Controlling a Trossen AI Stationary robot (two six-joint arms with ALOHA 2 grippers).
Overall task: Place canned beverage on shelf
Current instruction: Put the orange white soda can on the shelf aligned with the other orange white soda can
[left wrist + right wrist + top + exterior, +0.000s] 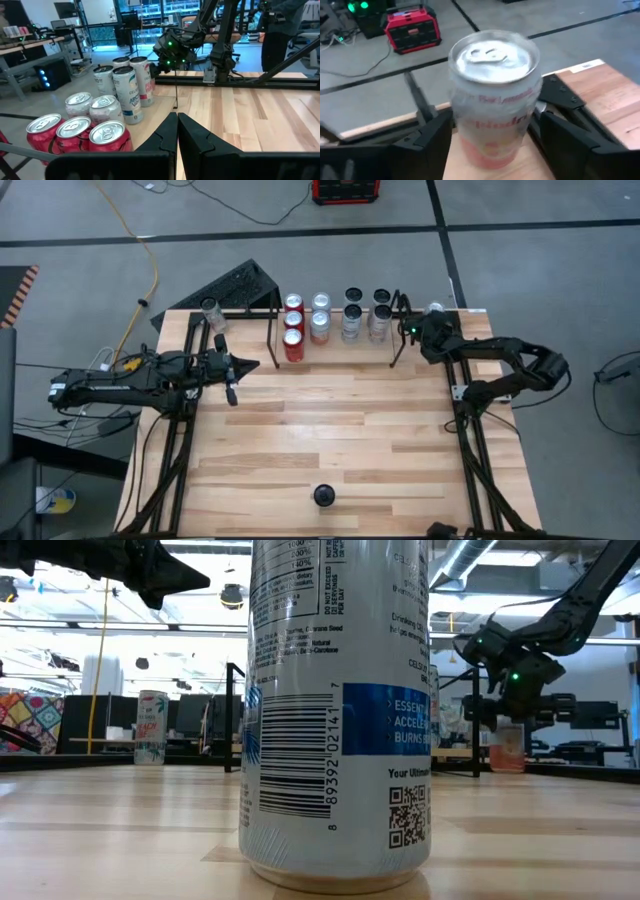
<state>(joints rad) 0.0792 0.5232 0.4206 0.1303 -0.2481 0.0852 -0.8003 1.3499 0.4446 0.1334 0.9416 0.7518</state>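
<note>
Where the table ends nearest the low camera, at 6 o'clock, a lone white-and-blue can stands upright, well apart from everything else.

Further in, at 9 o'clock: left gripper over the left side of the table, fingers pressed together, nothing between them, aimed across the boards.

Far edge, 12 o'clock: the shelf, thin black rods with upright end loops. Inside it, cans in short files running near to far: three red cans toward the 11 o'clock end, two pale cans just beside them, then dark-topped silver cans toward the 1 o'clock end.

11 o'clock, outside the shelf's end: a single clear-looking can near the table corner.

1 o'clock, just beyond the shelf's other end: right gripper set around an upright pink-lettered can at the far corner. Whether it clamps that can or only stands open around it, cannot tell.
</note>
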